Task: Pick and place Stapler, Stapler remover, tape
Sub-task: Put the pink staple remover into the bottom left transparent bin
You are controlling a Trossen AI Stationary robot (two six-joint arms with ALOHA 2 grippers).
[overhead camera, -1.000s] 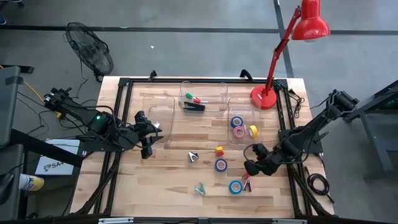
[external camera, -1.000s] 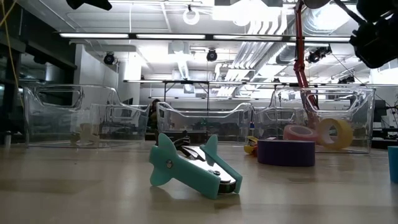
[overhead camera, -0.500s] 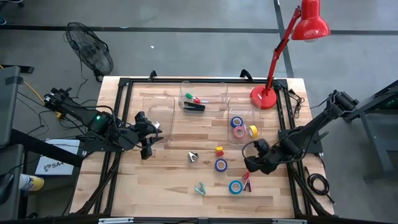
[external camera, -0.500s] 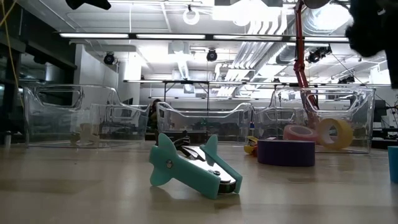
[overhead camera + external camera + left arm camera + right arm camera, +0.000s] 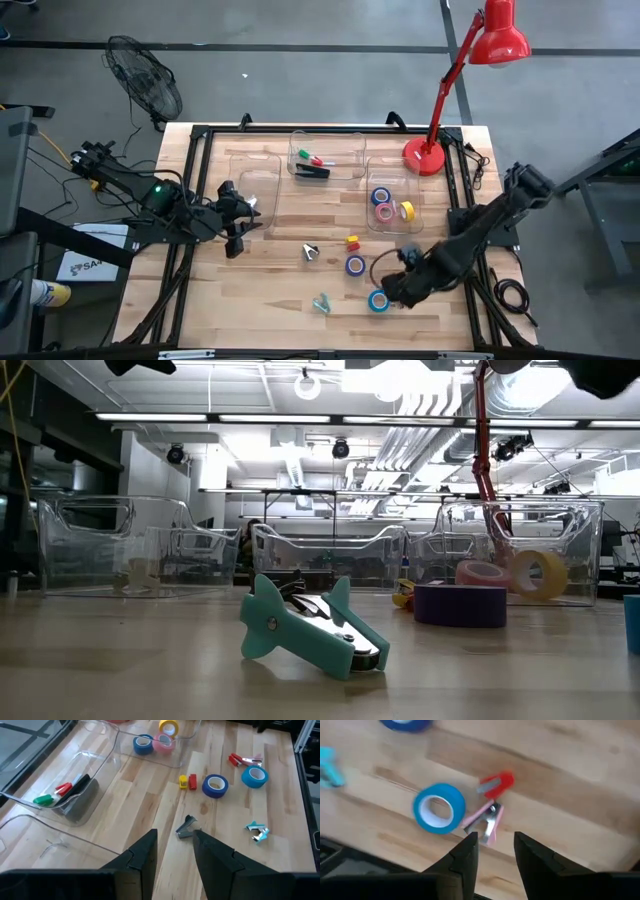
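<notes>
A: Right gripper [image 5: 392, 291]?
B: Low over the near right part of the bench [image 5: 270, 290], just beside the teal-blue tape roll [image 5: 378, 300]. In its wrist view the fingers [image 5: 465, 857] stand part open with nothing between them, right over a pink stapler remover [image 5: 487, 822] and a red stapler remover [image 5: 496, 783]. Those two lie next to that roll.

A: Left gripper [image 5: 236, 237]?
B: Hanging over the left side of the bench, near the left clear bin [image 5: 252, 185]. Fingers [image 5: 142, 857] a narrow gap apart, empty.

A: Stapler?
B: Black stapler [image 5: 312, 172] is in the middle clear bin [image 5: 327, 155] at the far edge, with a green marker and a red one [image 5: 318, 161] beside it.

A: Tape?
B: Three rolls in the right clear bin [image 5: 390, 205]: blue roll [image 5: 380, 196], pink roll [image 5: 383, 212], yellow roll [image 5: 407, 210]. Purple roll [image 5: 355, 265] lies flat on the bench mid-right, apart from the teal-blue one nearer the front edge.

A: Other loose stuff?
B: Grey stapler remover [image 5: 311, 252] mid-bench, teal stapler remover [image 5: 321, 302] near the front, and a small yellow piece and a small red one [image 5: 352, 241] just behind the purple roll; can't tell what those are. Low view shows the teal remover on its side, jaws toward the right.

A: Background?
B: Red desk lamp [image 5: 470, 70] with its base on the far right corner, black fan [image 5: 145, 78] on the floor off the far left corner.
</notes>
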